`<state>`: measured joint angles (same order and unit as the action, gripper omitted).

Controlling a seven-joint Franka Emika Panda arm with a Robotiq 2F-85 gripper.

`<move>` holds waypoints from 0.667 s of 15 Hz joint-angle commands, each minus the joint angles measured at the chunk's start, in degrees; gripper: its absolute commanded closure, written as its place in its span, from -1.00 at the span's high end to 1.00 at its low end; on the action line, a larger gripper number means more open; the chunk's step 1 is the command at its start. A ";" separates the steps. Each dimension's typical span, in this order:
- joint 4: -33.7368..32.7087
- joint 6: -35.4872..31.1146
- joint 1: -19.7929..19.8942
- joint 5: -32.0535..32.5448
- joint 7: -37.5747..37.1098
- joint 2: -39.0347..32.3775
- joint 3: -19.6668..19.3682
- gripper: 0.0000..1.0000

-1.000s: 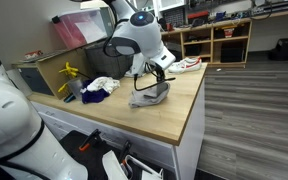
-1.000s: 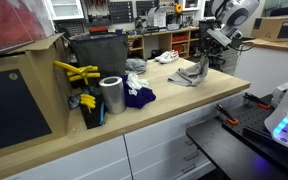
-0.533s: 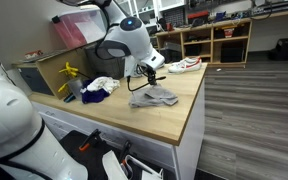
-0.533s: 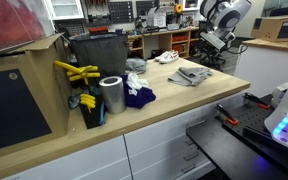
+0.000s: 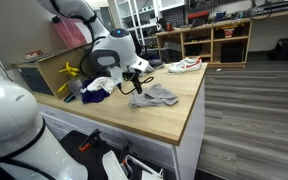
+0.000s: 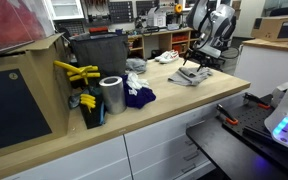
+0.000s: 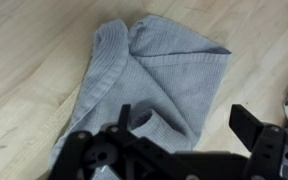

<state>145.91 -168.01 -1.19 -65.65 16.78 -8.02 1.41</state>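
The fingers (image 7: 249, 128) are wide open and hold nothing; the grey cloth (image 7: 154, 75) lies on the wooden counter (image 7: 24, 60) just under them.

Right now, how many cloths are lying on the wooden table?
3. The grey cloth lies spread under the open gripper. The white cloth and the dark blue cloth are bunched together farther along the table. The arm may hide more.

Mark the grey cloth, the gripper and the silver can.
grey cloth (image 7: 169, 75), wrist view, middle of the fabric.
gripper (image 7: 180, 112), wrist view, midway between its open fingers.
silver can (image 6: 111, 96), in an exterior view, middle of its side.
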 commanded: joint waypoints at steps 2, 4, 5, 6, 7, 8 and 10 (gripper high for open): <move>-0.64 -1.40 -0.65 8.84 0.00 -2.47 -0.76 1.00; -0.91 -2.67 -0.87 12.43 -0.15 -3.56 -1.06 1.00; -1.14 -3.45 -0.94 13.72 -0.14 -4.05 -1.13 1.00; -1.34 -4.32 -0.99 14.91 -0.14 -4.48 -1.19 1.00; -1.62 -5.56 -1.07 15.93 -0.21 -5.07 -1.22 1.00; -1.90 -6.61 -1.12 16.78 -0.27 -5.63 -1.25 1.00; -2.46 -9.11 -1.26 18.01 -0.16 -6.85 -1.11 1.00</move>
<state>144.85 -173.71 -1.40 -49.40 16.75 -12.88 0.84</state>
